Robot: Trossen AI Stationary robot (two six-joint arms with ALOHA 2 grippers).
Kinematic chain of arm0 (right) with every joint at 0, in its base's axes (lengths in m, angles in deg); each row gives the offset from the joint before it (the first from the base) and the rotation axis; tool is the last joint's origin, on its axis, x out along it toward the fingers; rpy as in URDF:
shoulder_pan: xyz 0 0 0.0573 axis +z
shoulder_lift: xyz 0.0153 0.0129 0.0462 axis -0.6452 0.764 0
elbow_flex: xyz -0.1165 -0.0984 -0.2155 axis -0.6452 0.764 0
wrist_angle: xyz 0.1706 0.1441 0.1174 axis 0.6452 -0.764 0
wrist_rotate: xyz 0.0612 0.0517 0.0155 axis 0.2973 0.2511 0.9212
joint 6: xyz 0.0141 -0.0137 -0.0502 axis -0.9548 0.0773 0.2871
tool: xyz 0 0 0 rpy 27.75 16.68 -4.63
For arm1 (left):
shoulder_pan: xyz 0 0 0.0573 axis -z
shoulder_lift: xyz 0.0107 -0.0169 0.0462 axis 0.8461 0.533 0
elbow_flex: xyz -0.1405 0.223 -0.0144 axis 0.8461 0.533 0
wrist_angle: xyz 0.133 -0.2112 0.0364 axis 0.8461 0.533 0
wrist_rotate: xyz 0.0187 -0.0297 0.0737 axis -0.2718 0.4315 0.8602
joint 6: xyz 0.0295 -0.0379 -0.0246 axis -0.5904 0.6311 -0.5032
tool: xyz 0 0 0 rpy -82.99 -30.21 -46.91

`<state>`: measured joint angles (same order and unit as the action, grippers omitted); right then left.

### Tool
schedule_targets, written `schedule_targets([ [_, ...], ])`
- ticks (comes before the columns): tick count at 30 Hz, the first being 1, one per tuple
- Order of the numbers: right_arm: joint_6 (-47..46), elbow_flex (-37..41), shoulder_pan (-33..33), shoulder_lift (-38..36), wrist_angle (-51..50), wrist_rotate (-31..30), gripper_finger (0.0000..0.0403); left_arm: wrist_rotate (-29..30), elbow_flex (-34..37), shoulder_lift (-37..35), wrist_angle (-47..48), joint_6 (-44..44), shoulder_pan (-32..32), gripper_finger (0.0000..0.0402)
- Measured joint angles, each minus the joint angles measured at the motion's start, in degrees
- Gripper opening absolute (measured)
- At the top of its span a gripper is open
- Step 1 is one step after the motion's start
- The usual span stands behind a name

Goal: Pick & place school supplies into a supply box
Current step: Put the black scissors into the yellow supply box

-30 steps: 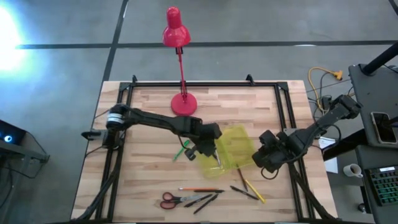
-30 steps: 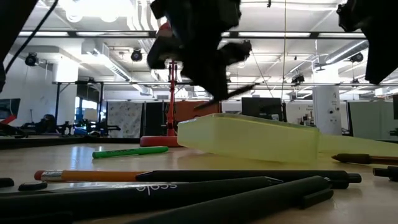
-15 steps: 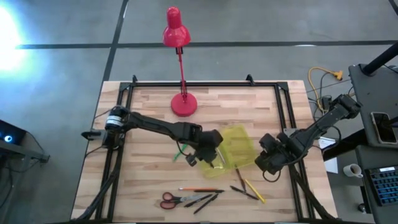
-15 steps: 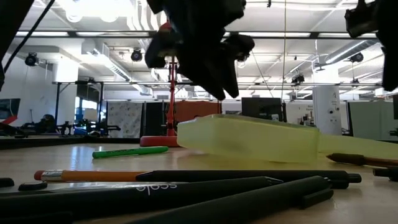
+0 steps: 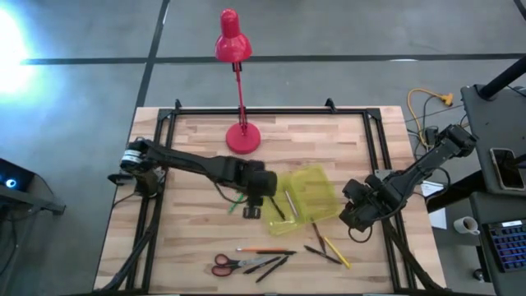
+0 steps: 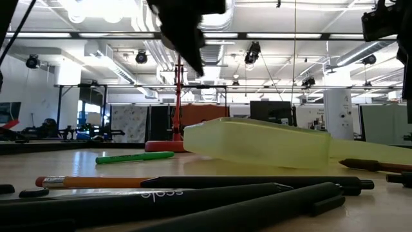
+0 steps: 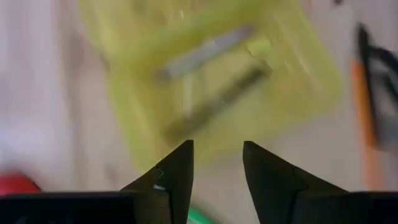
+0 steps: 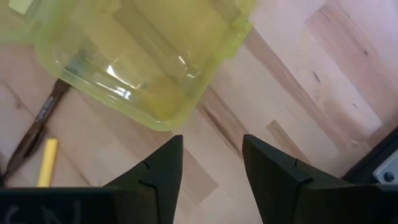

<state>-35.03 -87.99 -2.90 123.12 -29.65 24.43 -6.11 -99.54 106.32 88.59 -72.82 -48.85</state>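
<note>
Supply box (image 5: 300, 197) lies open on the table (image 5: 189, 238), apparently holding two pens, between the spread, empty left gripper (image 5: 261, 200) and right gripper (image 5: 352, 210).

We see two dark arms, each made of long black links with round joints. The left arm (image 5: 193, 164) has a silver ring near its base, and black cables hang down beside it. The right arm (image 5: 415, 174) looks thick and bumpy at the wrist. Each arm ends in two flat black fingers (image 7: 174, 177) with slanted tips and small notches (image 8: 273, 168).
</note>
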Motion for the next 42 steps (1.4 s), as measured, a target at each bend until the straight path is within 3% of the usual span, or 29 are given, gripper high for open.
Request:
schedule_targets([
  [4, -0.2, 1.3, 0.0, 0.0, 0.2, -0.1, 0.0159, -4.7, 2.7, -1.5, 2.6, 6.0, 5.9, 0.0122],
  [10, -1.7, 2.5, 0.0, 0.0, 2.2, 0.0, 0.0159, -4.7, 6.9, -3.4, 1.7, 0.9, 19.8, 0.0122],
  [17, -0.3, 2.5, 0.0, 0.0, 3.4, 0.0, 0.0156, -1.6, 12.1, -3.0, -6.0, 10.2, 30.0, 0.0122],
  [22, -0.1, 2.5, 0.0, 0.0, 3.5, -0.2, 0.0153, 0.3, 15.7, -1.2, -10.6, 26.9, 31.9, 0.0122],
  [28, -1.5, 2.9, 0.0, 0.0, 3.4, -1.5, 0.0155, 0.1, 18.7, 0.6, -18.3, 40.7, 32.6, 0.0122],
  [42, -5.1, 4.9, 0.0, 0.0, 3.3, -1.5, 0.0153, 0.3, 19.4, 3.9, -17.8, 45.9, 36.7, 0.0122],
])
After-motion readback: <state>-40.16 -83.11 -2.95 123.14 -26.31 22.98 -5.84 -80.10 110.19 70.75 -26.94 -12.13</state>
